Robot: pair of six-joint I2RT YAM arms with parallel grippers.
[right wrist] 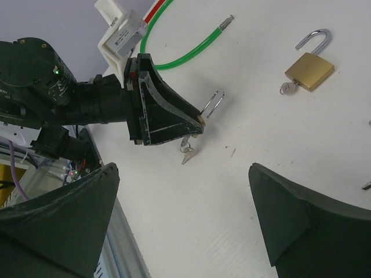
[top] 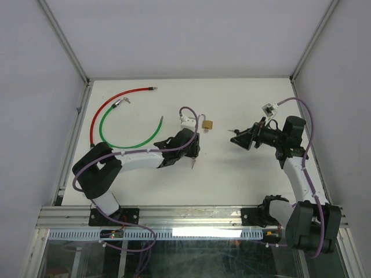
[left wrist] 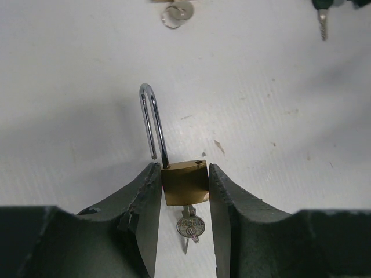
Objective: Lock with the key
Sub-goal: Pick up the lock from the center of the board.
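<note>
A brass padlock (left wrist: 184, 184) sits between my left gripper's (left wrist: 183, 171) fingers, which are shut on its body. Its steel shackle (left wrist: 152, 121) is swung open, and a key (left wrist: 189, 225) hangs from the keyhole at its bottom. In the right wrist view this padlock (right wrist: 199, 120) is at the left gripper's tip, with the keys (right wrist: 186, 152) dangling just above the table. In the top view the left gripper (top: 195, 155) is at the table's middle. My right gripper (top: 237, 139) is open and empty to its right, its fingers (right wrist: 87, 197) spread wide.
A second brass padlock (top: 207, 124) with an open shackle and a key lies on the table behind the left gripper; it also shows in the right wrist view (right wrist: 309, 70). A black-headed key (left wrist: 322, 24) is by the right gripper's fingertips. Red (top: 110, 103) and green (top: 130, 142) cables lie back left.
</note>
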